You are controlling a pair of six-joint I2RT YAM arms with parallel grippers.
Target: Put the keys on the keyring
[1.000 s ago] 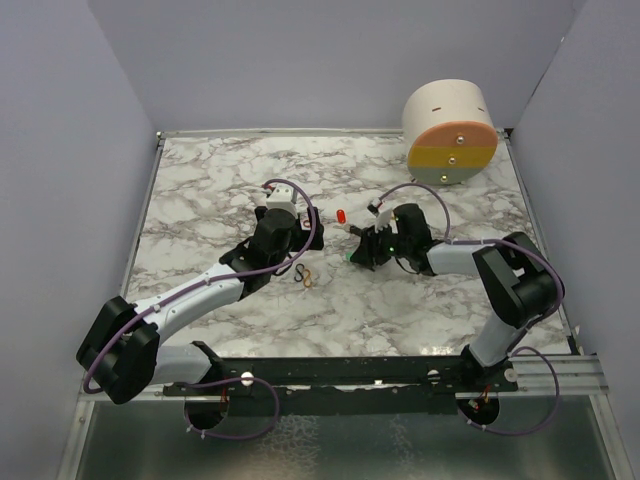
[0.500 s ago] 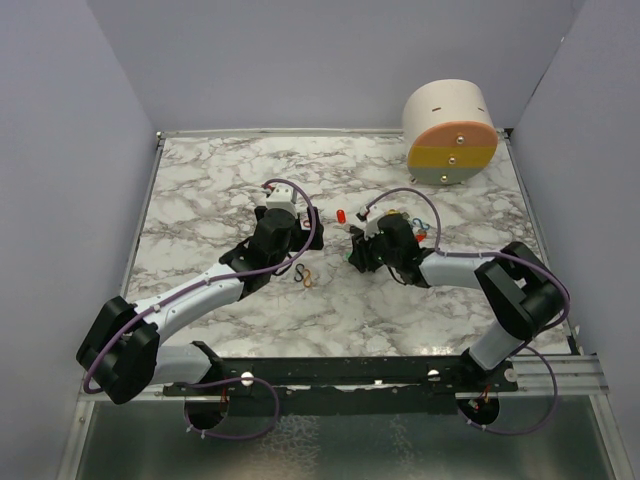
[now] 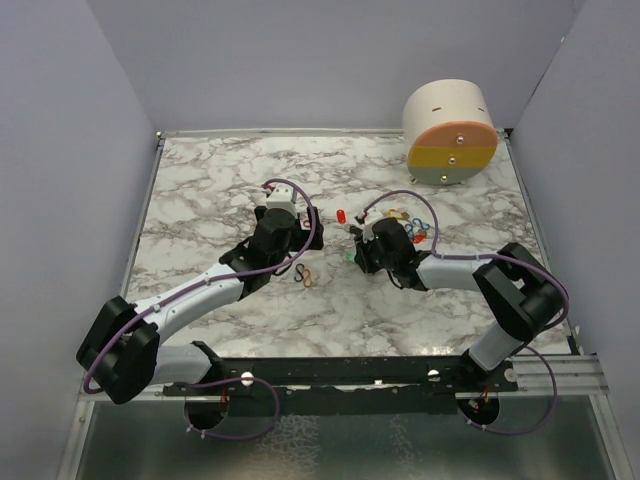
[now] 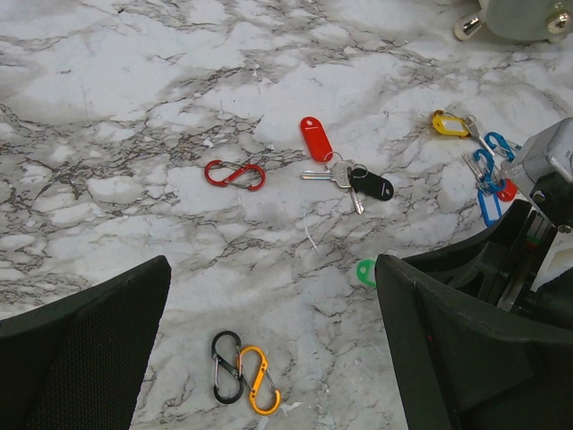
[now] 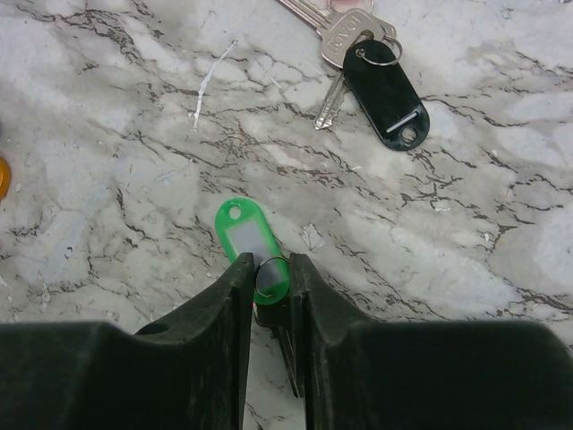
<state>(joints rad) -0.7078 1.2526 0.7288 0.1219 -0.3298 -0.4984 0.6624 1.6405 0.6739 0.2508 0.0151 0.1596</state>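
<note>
A linked pair of clips (image 4: 242, 372) lies foremost on the table (image 3: 200, 190); a single clip (image 4: 235, 174) lies behind it, two tagged keys (image 4: 345, 170) right of that, a lone key tag (image 4: 365, 271) before them, a drum (image 3: 450, 132) far back right.

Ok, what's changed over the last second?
The right gripper edged left and narrowed its jaws; its fingers now sit against both sides of the green tag at its ring end. The arm's shift uncovered the blue keys behind it. The left gripper stayed wide open and still; the carabiners and red tag have not moved.
</note>
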